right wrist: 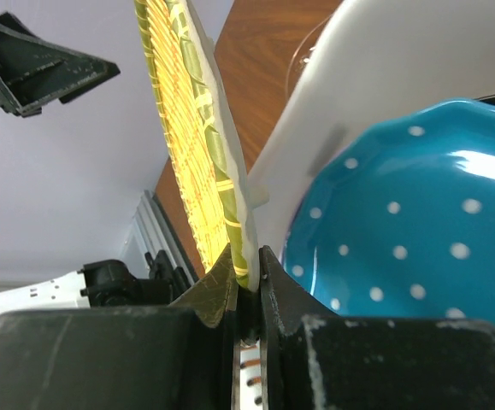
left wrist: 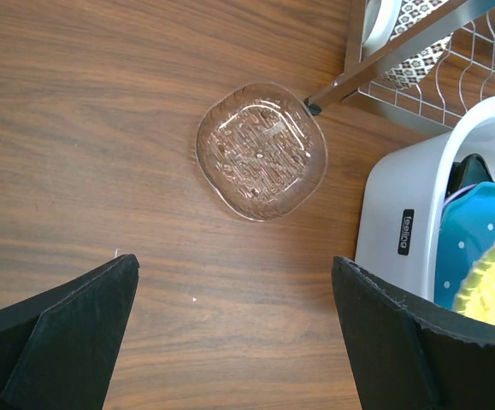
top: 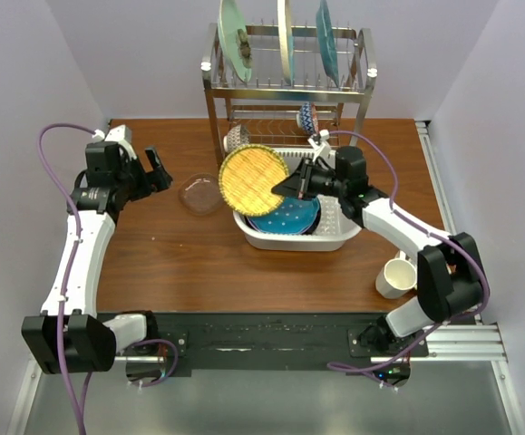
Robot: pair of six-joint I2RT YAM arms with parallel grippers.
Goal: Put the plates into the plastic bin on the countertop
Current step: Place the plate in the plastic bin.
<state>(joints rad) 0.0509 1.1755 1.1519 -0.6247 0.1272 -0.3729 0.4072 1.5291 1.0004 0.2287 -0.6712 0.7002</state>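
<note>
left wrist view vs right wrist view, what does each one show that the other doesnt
Only the left wrist view shows the whole clear glass dish, a leg of the steel wire rack, and the open left gripper above bare wood. Only the right wrist view shows the right gripper shut on the rim of the amber patterned plate, seen nearly edge-on. Both views share that plate, the plastic bin, the blue dotted plate inside it, and the countertop.
</note>
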